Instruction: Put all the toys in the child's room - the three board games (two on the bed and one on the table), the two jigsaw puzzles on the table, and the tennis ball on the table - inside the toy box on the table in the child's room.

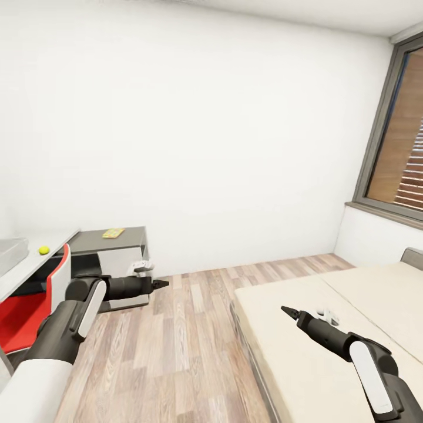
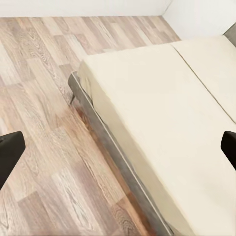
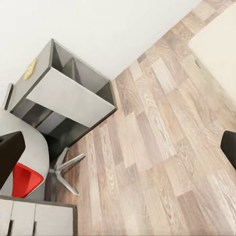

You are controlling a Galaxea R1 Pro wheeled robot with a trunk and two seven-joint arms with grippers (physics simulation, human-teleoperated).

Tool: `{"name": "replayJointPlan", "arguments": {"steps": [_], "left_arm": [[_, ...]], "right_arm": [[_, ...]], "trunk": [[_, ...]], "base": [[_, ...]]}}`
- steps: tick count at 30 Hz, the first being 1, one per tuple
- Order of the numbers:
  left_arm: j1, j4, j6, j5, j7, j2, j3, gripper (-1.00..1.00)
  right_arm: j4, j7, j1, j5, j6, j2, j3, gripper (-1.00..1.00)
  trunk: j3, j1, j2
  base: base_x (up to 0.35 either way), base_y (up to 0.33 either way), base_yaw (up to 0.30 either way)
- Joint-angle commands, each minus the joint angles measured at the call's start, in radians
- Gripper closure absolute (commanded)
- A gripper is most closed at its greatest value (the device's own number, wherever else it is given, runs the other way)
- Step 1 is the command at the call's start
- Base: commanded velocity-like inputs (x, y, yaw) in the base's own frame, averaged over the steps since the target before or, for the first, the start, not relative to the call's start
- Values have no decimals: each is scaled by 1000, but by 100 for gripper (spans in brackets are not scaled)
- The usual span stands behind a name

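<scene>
- My left gripper (image 1: 160, 284) hangs empty over the plank floor (image 1: 176, 341), the forearm level and pointing toward the bed (image 1: 305, 329). In the left wrist view its dark fingertips (image 2: 10, 152) sit at opposite edges, spread wide with nothing between them.
- My right gripper (image 1: 288, 311) hovers above the cream mattress, the arm angled up and inward. In the right wrist view its fingers (image 3: 11, 155) are likewise wide apart and hold nothing.
- The bed is low, smooth and beige, on a thin grey frame, and the small white things seen against it near my right forearm are parts of my own wrist.
- The ball (image 1: 43, 249), small and yellow-green, rests on the pale table (image 1: 29, 267), just beside the grey toy box (image 1: 12, 252).
- A red chair (image 1: 35, 305) stands tucked under the table.
- Beyond it a dark-grey desk (image 1: 111, 244) bears a flat yellow item (image 1: 113, 233).
</scene>
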Motion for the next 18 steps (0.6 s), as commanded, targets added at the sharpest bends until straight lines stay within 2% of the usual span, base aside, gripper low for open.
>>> {"name": "replayJointPlan", "arguments": {"steps": [1, 9, 18], "left_arm": [[-1, 0, 6, 2, -1, -1, 1, -100], [-1, 0, 7, 2, -1, -3, 1, -100], [-1, -1, 6, 2, -1, -7, 1, -100]], "right_arm": [[0, 6, 0, 4, 5, 0, -2, -100], [0, 7, 0, 4, 5, 0, -2, -100], [0, 8, 0, 4, 7, 1, -2, -100]], "trunk": [[0, 0, -1], [0, 0, -1], [0, 0, -1]], "base": [[-29, -17, 124], [-39, -7, 92], [-112, -48, 256]]}}
